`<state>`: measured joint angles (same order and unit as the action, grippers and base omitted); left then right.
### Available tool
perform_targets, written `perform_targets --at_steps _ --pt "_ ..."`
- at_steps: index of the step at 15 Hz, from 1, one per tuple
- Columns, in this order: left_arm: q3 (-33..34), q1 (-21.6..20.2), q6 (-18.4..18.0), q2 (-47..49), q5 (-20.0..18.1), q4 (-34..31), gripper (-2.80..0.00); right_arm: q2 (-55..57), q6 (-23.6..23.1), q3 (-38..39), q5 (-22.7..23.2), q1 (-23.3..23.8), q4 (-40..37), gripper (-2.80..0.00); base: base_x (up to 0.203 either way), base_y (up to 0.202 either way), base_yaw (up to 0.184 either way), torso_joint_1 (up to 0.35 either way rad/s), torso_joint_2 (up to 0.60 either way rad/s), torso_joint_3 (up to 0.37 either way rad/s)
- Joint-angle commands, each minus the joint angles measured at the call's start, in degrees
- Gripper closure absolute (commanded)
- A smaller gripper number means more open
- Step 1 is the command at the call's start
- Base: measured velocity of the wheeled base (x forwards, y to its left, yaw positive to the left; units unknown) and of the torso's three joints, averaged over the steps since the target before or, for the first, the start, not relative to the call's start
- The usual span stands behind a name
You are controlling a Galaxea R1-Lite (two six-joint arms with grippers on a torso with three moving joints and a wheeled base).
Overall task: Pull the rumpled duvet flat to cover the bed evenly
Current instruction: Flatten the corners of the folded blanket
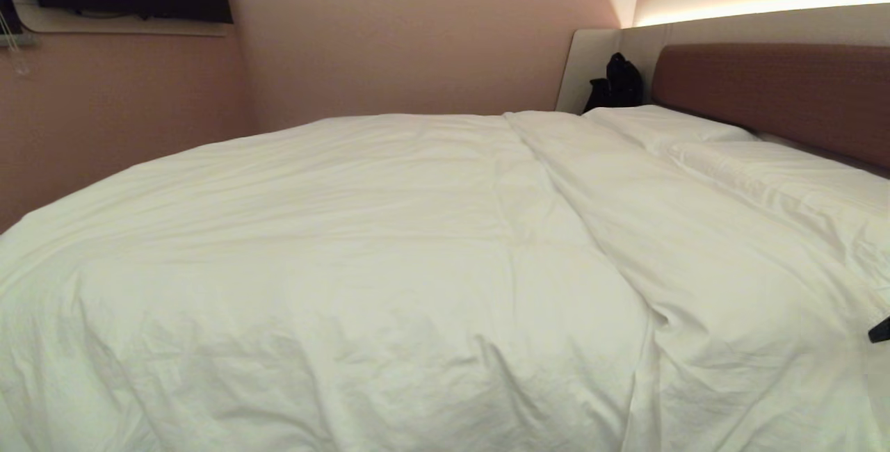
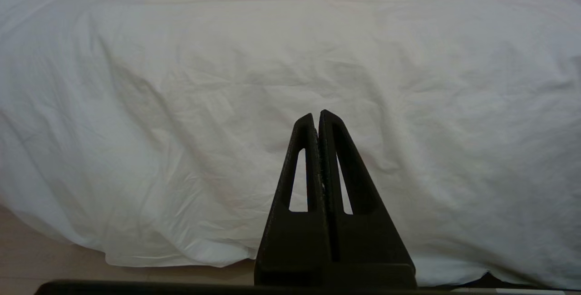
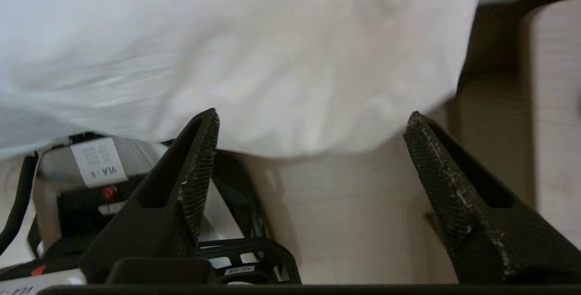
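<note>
While the duvet [image 1: 361, 264] is lying across nearly the whole bed [image 1: 772, 83], I am reading the job as close to done: the white quilt is spreading from the near edge up toward twelve o'clock, and only a long fold is running from about one o'clock down to five o'clock in the head view. Beyond that fold, at two o'clock, the pillows [image 1: 730, 146] are sitting against the brown headboard.

I am keeping the right gripper [image 3: 313, 127] low beside the bed, its jaws standing wide apart with nothing between them (the hanging hem of the duvet is just beyond the fingertips [image 3: 204, 149], not pinched). I judge it is placed there because the overhang on that side is where a tug would do most to flatten the fold. Only a dark tip of it is showing at the head view's four o'clock edge.

The left gripper [image 2: 317, 115] is hanging parked, clenched on nothing, pointing at the duvet's draped side, which is falling almost to the pale floor [image 2: 36, 258]. I am leaving it idle, since that side is already looking evenly covered.
</note>
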<state>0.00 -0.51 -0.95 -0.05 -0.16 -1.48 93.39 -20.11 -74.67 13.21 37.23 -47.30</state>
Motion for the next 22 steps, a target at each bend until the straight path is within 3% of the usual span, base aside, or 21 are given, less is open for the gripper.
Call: perform_targets --at_steps 1,7,13,15,22 --pt "0.0 0.0 0.0 0.0 0.0 0.0 0.0 -11.4 0.2 -0.4 0.4 -0.9 -1.4 -2.8 0.0 0.0 0.0 0.0 0.0 0.0" --pt "0.0 0.0 0.0 0.0 0.0 0.0 0.0 -8.6 4.9 -3.6 0.3 -4.8 -0.8 -2.8 0.0 0.0 0.0 0.0 0.0 0.0" --pt "0.0 0.0 0.0 0.0 0.0 0.0 0.0 18.0 12.2 -15.7 1.1 -4.6 -0.2 -2.8 0.0 0.0 0.0 0.0 0.0 0.0" --pt "0.0 0.0 0.0 0.0 0.0 0.0 0.0 22.3 13.5 -18.8 2.7 -4.5 -0.2 -2.8 0.0 0.0 0.0 0.0 0.0 0.0" --pt "0.0 0.0 0.0 0.0 0.0 0.0 0.0 30.8 13.7 -22.2 0.9 -1.9 -0.2 -2.8 0.0 0.0 0.0 0.0 0.0 0.0"
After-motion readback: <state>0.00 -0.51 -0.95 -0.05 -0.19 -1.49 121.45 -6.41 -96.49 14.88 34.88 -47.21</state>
